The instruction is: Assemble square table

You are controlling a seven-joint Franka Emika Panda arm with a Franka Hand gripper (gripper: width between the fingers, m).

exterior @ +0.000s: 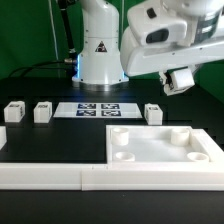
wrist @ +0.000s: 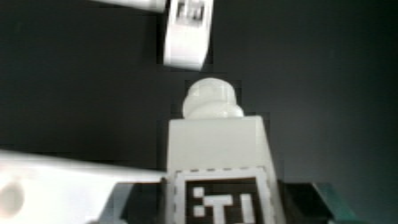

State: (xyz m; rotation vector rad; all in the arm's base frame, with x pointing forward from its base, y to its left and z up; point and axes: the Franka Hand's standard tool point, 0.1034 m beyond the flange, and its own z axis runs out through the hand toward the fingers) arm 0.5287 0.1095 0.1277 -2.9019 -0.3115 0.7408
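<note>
The white square slab (exterior: 160, 146) with round corner sockets lies flat at the exterior view's right, against the rail. My gripper (exterior: 180, 80) hangs above it, shut on a white tagged leg (exterior: 182, 79) held off the table. In the wrist view the leg (wrist: 221, 135) stands between the dark fingers (wrist: 135, 203), tag facing the camera, its rounded tip pointing away. A corner of the slab (wrist: 39, 185) shows beside it. Four more legs stand on the black table: three at the left (exterior: 14, 111) (exterior: 43, 112), one (exterior: 153, 113) behind the slab.
The marker board (exterior: 98, 110) lies in front of the robot base (exterior: 100, 55). A long white border rail (exterior: 60, 177) runs along the front. A blurred white piece (wrist: 187, 35) shows far off in the wrist view.
</note>
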